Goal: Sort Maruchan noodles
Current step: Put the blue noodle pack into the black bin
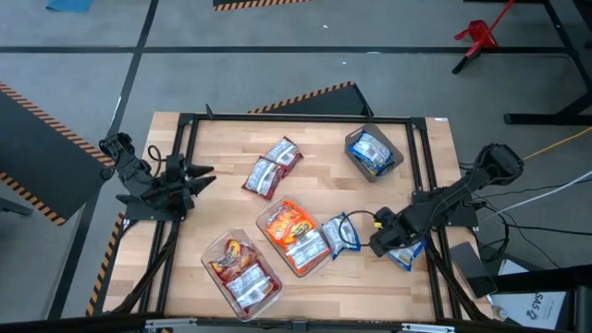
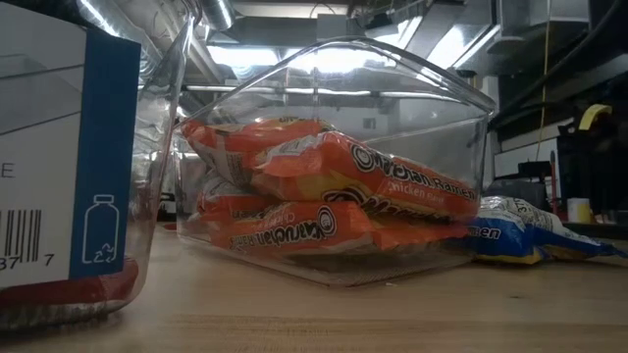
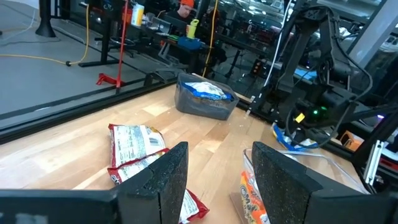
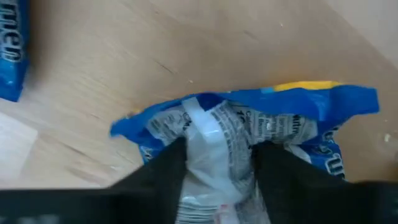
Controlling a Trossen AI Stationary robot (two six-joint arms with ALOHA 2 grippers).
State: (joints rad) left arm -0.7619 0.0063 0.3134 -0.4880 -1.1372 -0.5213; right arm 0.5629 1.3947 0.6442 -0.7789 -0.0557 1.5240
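Blue, orange and red ramen packets are spread over the wooden table. My right gripper (image 1: 392,244) is near the table's right edge, closing on a blue packet (image 1: 409,253). Another blue packet (image 1: 340,231) lies flat to its left and shows in the low view (image 2: 520,230). More blue packets fill the dark grey tub (image 1: 373,153). Orange packets lie in a clear tub (image 1: 294,236), red ones in a second clear tub (image 1: 242,270). Two red packets (image 1: 273,166) lie loose mid-table. My left gripper (image 3: 214,180) is open at the table's left side, holding nothing. My right gripper is closing its two fingers on the blue packet, around the white-silver printed middle (image 4: 217,134). The fingers lie across the packet, coming straight down from above. I cannot tell whether the packet is lifted or touches the table.
A black frame rail (image 1: 421,185) runs along the table's edges, close to my right gripper. The nearer clear tub wall with a barcode label (image 2: 69,147) fills the low view's left. Bare wood shows at the table's far left (image 1: 217,139). A person sits in the room beyond (image 3: 183,6).
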